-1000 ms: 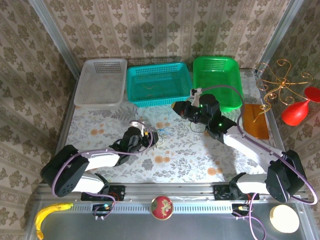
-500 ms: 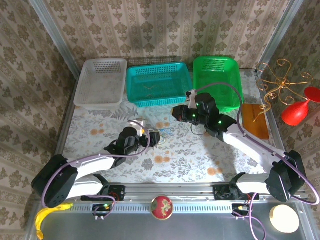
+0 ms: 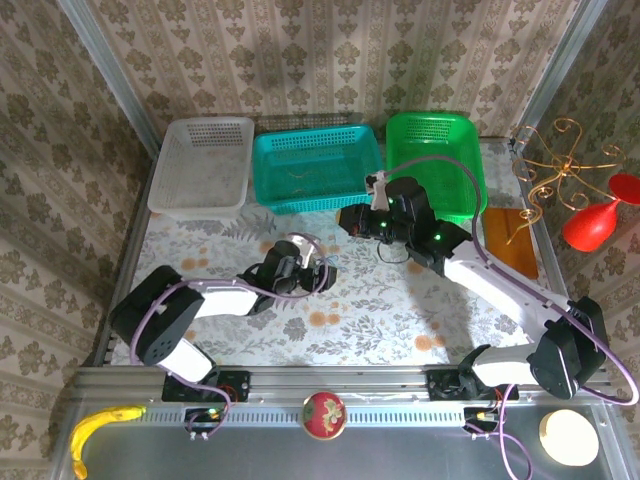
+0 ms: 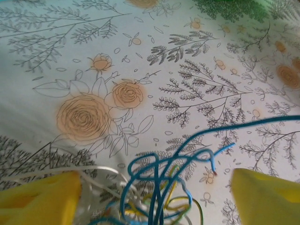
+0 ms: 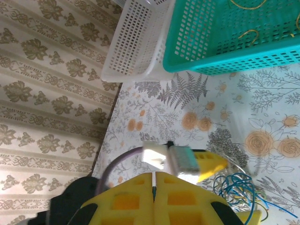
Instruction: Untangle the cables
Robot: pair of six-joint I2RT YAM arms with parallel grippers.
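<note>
Floral tablecloth (image 3: 400, 310): cables (image 4: 161, 164) between spread left pincer (image 4: 153, 183); right pincer (image 5: 153, 182) pressed together.

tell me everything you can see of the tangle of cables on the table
The cables are a small loose knot of thin, floppy cords: mostly blue loops, with some yellow-green strands and whitish ones at one side. One blue end pokes out free, and a long blue strand arcs away across the cloth. The clump lies on the floral tablecloth, between the open fingers of the left claw; whether they touch it is unclear.
</note>
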